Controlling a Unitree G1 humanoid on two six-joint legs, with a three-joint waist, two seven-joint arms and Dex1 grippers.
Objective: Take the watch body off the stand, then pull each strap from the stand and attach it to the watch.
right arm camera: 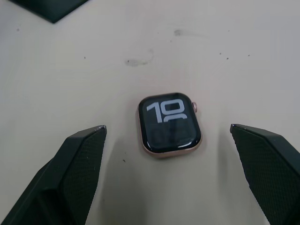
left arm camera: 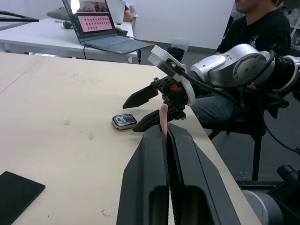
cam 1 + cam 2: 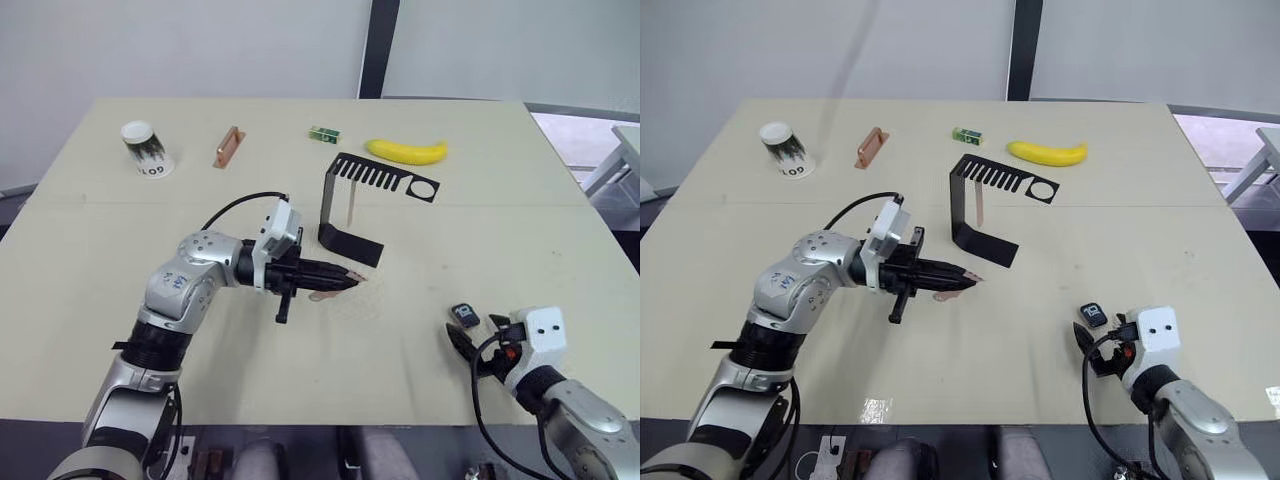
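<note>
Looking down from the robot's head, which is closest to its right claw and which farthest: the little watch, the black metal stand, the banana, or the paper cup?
From the right gripper, nearest first:
1. Watch, on the table just beyond its open fingers.
2. Stand, mid-table, toward the robot's left.
3. Banana, at the far edge.
4. Paper cup, far left corner.

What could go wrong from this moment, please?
The left pincer is shut on only the end of one strap, so it may slip out. The watch body lies loose on the table between the open right pincer fingers; a push could slide it away.
</note>
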